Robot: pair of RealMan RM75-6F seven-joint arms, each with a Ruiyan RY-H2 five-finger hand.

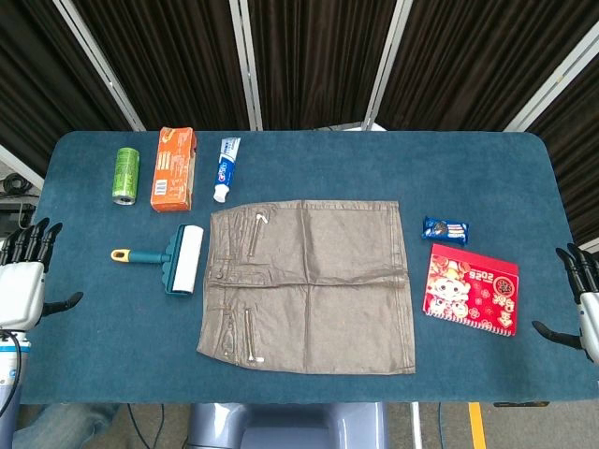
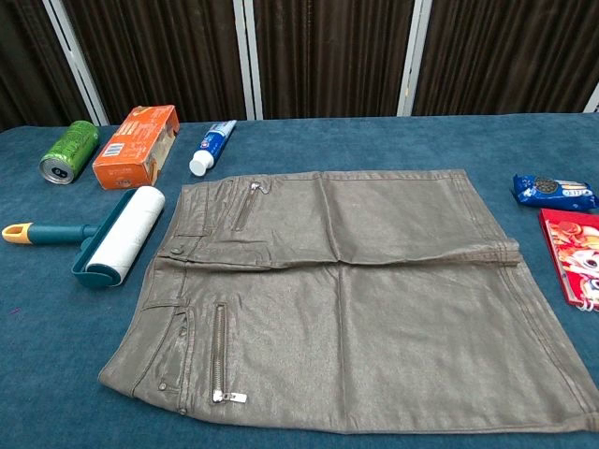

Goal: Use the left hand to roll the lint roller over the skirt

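Observation:
A grey-brown skirt point(image 1: 309, 285) lies flat in the middle of the blue table; the chest view shows its zips and waistband on the left side point(image 2: 346, 299). The lint roller point(image 1: 173, 258) lies just left of the skirt, white roll toward the skirt, teal handle with a yellow tip pointing left point(image 2: 103, 238). My left hand point(image 1: 23, 276) hangs at the table's left edge, fingers spread, holding nothing, well left of the roller. My right hand point(image 1: 580, 299) is at the right edge, fingers apart and empty. Neither hand shows in the chest view.
A green can point(image 1: 125, 175), an orange box point(image 1: 174, 168) and a toothpaste tube point(image 1: 226, 169) lie behind the roller. A blue cookie packet point(image 1: 445, 229) and a red calendar point(image 1: 471, 289) lie right of the skirt.

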